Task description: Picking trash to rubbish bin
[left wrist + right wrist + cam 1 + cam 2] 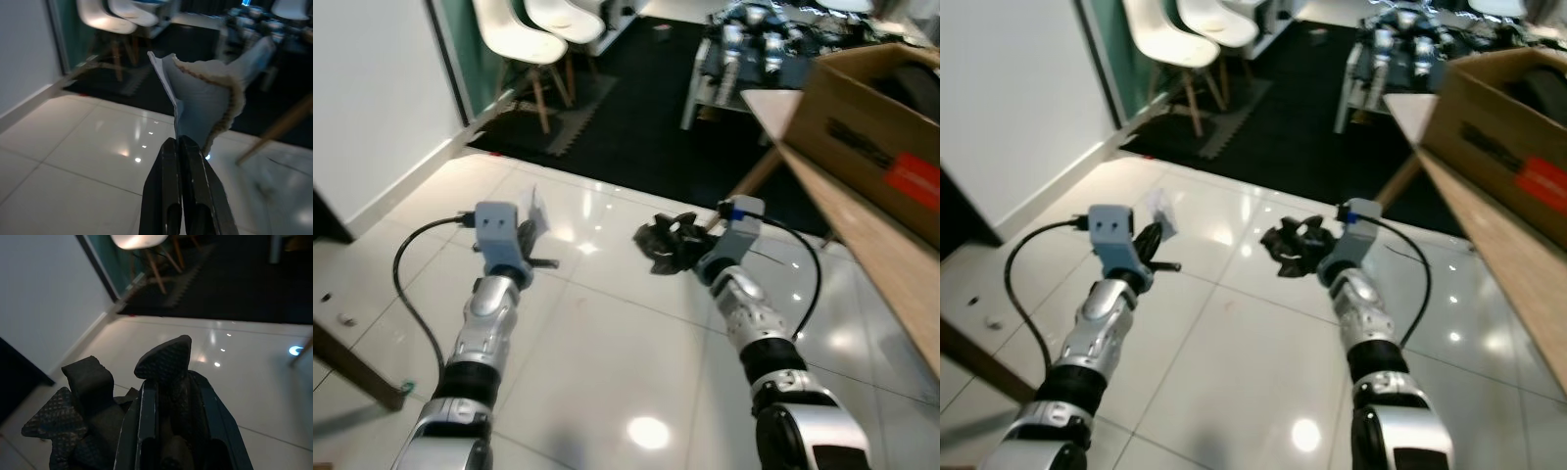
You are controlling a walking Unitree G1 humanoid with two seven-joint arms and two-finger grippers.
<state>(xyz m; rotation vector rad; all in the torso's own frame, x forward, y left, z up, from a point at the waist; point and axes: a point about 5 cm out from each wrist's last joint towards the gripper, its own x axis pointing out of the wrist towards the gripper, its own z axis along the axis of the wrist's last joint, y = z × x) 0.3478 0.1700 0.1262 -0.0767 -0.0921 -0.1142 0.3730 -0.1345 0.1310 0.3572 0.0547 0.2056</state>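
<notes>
My left gripper point(530, 240) is shut on a crumpled white paper scrap point(536, 209), held up over the glossy tiled floor; the left wrist view shows the paper scrap point(203, 95) pinched between the closed black fingers point(168, 196). My right gripper point(697, 250) is shut on a piece of black textured foam point(668, 241), which sticks out ahead of it. In the right wrist view the black foam point(161, 362) sits between the fingers, with more lumps of it hanging to one side.
A wooden table point(862, 235) with a cardboard box point(881, 122) runs along the right. White chairs point(533, 39) stand on dark mats point(636, 127) at the back left, by a white wall point(372, 88). A low wooden edge point(347, 367) lies at the near left.
</notes>
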